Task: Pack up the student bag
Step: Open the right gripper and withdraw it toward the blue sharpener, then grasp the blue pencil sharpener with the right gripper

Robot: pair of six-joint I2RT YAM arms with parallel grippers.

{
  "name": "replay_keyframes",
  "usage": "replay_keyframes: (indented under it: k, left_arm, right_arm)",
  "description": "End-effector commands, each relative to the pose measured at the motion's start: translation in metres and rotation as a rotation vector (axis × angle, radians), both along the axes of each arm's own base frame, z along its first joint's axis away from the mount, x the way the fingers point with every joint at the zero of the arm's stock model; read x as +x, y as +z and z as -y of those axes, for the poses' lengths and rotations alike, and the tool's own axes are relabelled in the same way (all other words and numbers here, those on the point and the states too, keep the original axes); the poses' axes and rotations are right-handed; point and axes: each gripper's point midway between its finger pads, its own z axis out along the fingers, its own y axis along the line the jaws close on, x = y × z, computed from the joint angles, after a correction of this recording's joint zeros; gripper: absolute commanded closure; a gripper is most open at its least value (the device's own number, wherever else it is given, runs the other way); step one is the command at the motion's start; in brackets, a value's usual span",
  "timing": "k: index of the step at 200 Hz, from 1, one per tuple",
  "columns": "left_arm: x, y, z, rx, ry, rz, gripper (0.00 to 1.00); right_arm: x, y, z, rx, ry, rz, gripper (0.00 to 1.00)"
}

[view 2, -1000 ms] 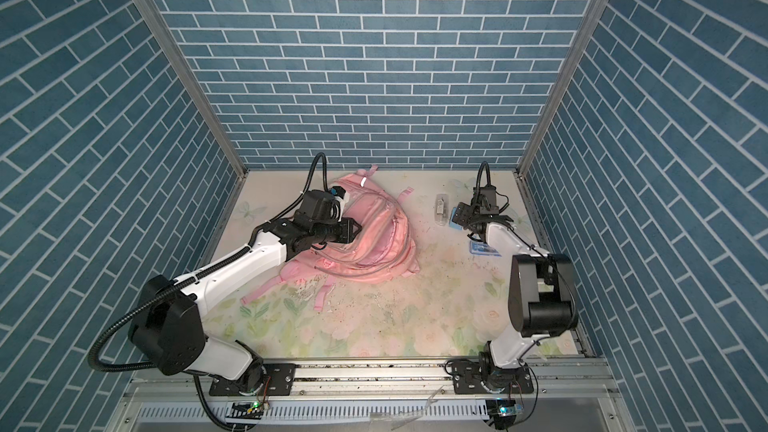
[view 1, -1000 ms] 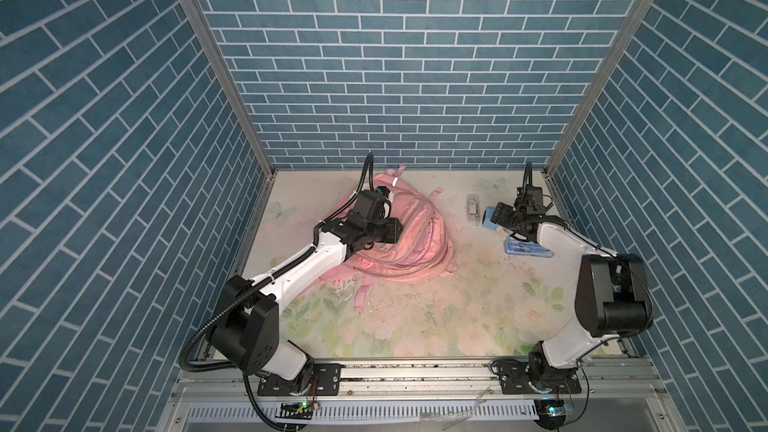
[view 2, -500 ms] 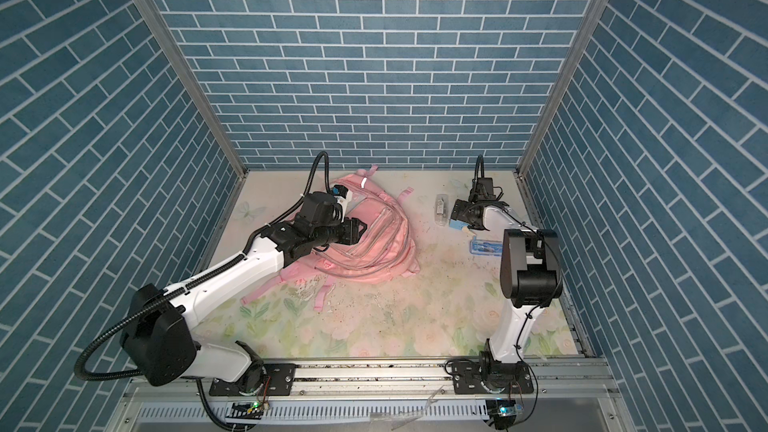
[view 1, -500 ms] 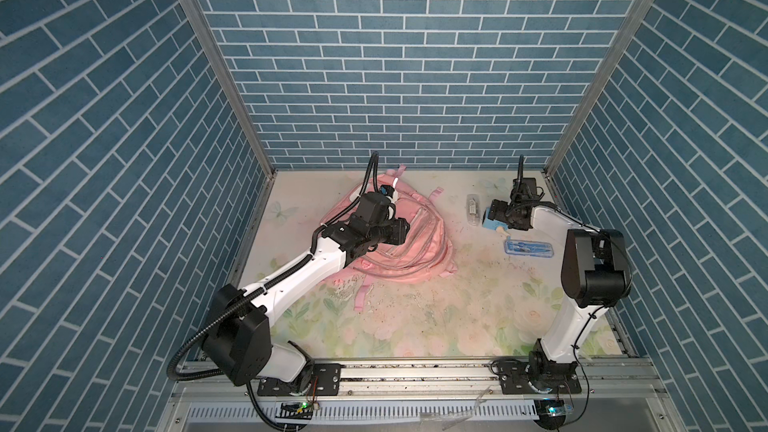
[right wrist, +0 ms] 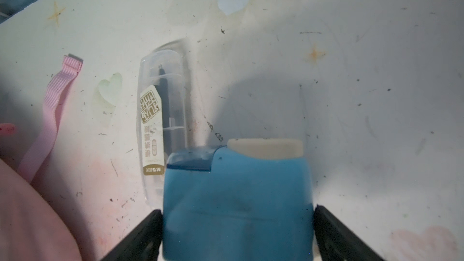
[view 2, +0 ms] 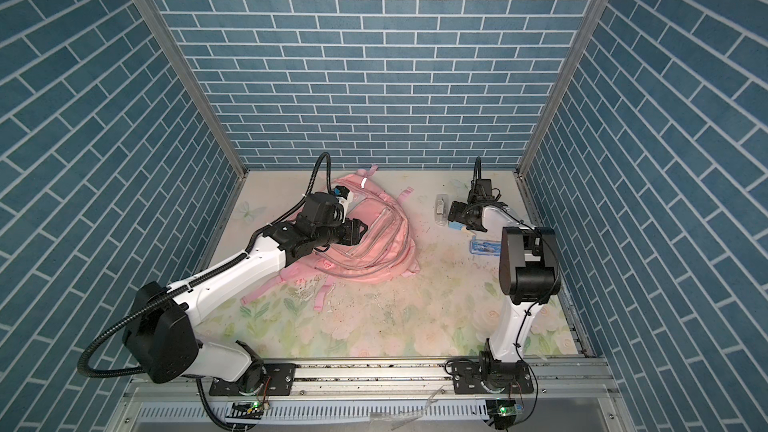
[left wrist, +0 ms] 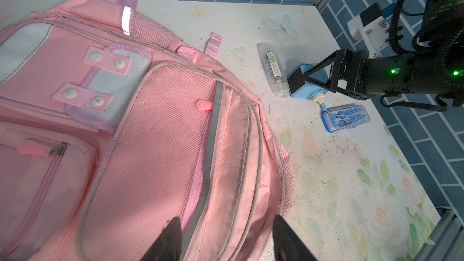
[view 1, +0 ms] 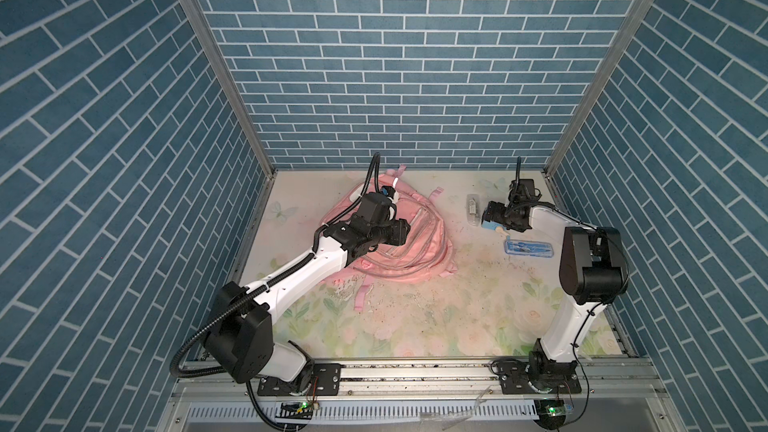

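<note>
Jaws of left gripper (left wrist: pixel 226 218) hang parted, empty, over the student bag (left wrist: pixel 155 126); beside the bag, right gripper (right wrist: pixel 236 209) spreads wide astride blue pencil sharpener (right wrist: pixel 236 182); pen case (right wrist: pixel 163 111) label reads "M&G".

A clear pen case (right wrist: pixel 163 121) lies flat on the floral table (view 1: pixel 415 317), just beside a blue sharpener (right wrist: pixel 236 197). A blue compass box (left wrist: pixel 346 118) lies near the sharpener.

student bag (view 1: pixel 419 251) pink, silver strips | table (view 1: pixel 415 317) — pastel floral | walls (view 1: pixel 395 56) blue brick
</note>
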Motion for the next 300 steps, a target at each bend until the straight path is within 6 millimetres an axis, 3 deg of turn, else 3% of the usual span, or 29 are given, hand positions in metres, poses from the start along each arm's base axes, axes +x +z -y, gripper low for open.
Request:
replay_keyframes:
  k: [1, 73, 110, 160, 177, 200, 236, 300]
  left_arm:
    - [0.005, -0.007, -0.004, 0.050, 0.023, -0.006, 0.37]
    - [0.006, -0.022, -0.011, 0.121, 0.051, -0.028, 0.33]
    - [0.005, -0.027, -0.008, 0.134, 0.040, -0.037, 0.33]
    - [0.006, -0.029, -0.005, 0.141, 0.025, -0.040, 0.33]
    - [0.007, -0.029, -0.006, 0.164, 0.020, -0.038, 0.33]
    - [0.008, -0.036, -0.006, 0.224, 0.003, -0.041, 0.33]
    - [0.006, -0.059, 0.012, 0.323, -0.070, -0.056, 0.32]
    - [0.005, -0.086, 0.034, 0.432, -0.125, -0.074, 0.32]
  right_arm:
    - [-0.011, -0.029, 0.012, -0.089, 0.005, -0.106, 0.07]
    - [-0.002, -0.047, 0.012, -0.152, 0.014, -0.170, 0.07]
    - [-0.004, -0.030, 0.006, -0.117, 0.022, -0.149, 0.06]
    - [-0.014, -0.028, 0.012, -0.178, 0.051, -0.150, 0.22]
    - [-0.014, -0.015, 0.009, -0.160, 0.067, -0.113, 0.25]
    - [-0.014, 0.018, 0.002, -0.121, 0.083, -0.024, 0.28]
    - [-0.030, 0.057, -0.011, -0.040, 0.115, 0.061, 0.32]
    - [-0.074, 0.078, -0.034, 0.120, 0.154, 0.129, 0.35]
